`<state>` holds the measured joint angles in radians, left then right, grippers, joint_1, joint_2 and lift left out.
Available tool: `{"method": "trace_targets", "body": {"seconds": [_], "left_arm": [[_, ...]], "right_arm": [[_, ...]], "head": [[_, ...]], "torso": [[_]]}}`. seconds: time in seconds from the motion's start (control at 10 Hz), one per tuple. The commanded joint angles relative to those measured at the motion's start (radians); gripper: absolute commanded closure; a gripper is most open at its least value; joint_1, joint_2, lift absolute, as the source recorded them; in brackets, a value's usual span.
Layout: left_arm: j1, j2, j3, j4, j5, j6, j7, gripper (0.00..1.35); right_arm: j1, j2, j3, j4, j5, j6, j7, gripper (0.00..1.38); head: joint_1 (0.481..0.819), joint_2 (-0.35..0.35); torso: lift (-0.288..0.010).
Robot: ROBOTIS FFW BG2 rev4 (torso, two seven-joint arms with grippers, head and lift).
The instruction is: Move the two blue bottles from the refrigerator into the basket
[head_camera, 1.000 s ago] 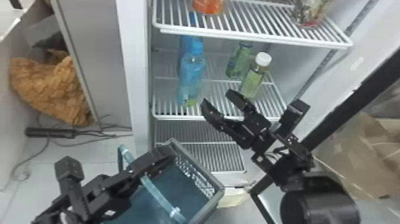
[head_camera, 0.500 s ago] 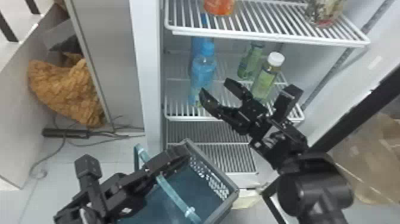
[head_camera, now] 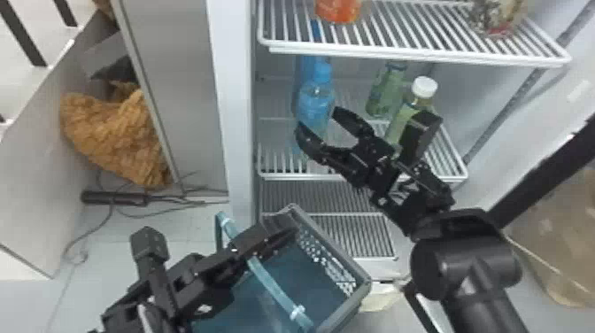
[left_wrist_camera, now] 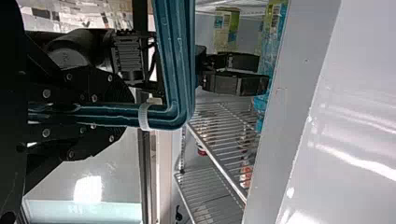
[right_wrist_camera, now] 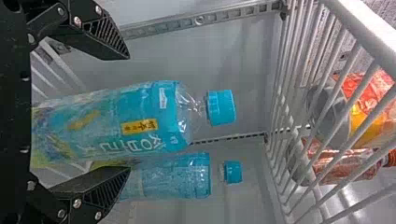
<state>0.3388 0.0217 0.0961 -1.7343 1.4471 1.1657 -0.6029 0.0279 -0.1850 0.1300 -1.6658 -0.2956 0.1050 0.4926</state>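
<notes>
The front blue bottle is seen at 12 o'clock in the head view, standing upright on a refrigerator shelf; its long axis runs from base to cap toward 12 o'clock, leaning slightly to 1. Behind it, the rear blue bottle is stood upright too, nearly parallel, cap up. Two green bottles are placed from there toward 2 to 3 o'clock.

The right gripper is spread wide and pointed toward 10 o'clock, at the front blue bottle. In the right wrist view that bottle is framed between the parted fingers; whether the nearer finger touches it cannot be told.

The basket is seen at 6 o'clock, its handle gripped by the left gripper.
</notes>
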Motion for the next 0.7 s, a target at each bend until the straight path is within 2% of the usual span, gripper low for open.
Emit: {"method": "trace_targets", "body": {"seconds": [0.0,0.1,0.2,0.3,0.6], "left_arm": [[0.0,0.001,0.0,0.0,0.001,0.0,0.0,1.2],[0.0,0.001,0.0,0.0,0.001,0.0,0.0,1.2],[0.0,0.001,0.0,0.0,0.001,0.0,0.0,1.2],[0.0,0.001,0.0,0.0,0.001,0.0,-0.002,1.2],[-0.003,0.003,0.0,0.0,-0.001,0.0,-0.002,1.2]], "right_arm": [[-0.011,0.002,0.002,0.005,0.014,0.003,-0.011,0.23],[-0.021,0.002,0.0,0.005,0.024,0.037,-0.011,0.43],[-0.023,0.002,-0.004,0.003,0.026,0.086,-0.012,0.92],[-0.023,0.002,-0.008,0.001,0.026,0.108,-0.014,1.25],[-0.016,0.001,-0.012,-0.007,0.04,0.111,-0.012,1.28]], "head": [[0.695,-0.12],[0.695,-0.12],[0.695,-0.12],[0.695,-0.121],[0.695,-0.124]], "torso": [[-0.22],[-0.22],[-0.22],[-0.22],[-0.22]]}}
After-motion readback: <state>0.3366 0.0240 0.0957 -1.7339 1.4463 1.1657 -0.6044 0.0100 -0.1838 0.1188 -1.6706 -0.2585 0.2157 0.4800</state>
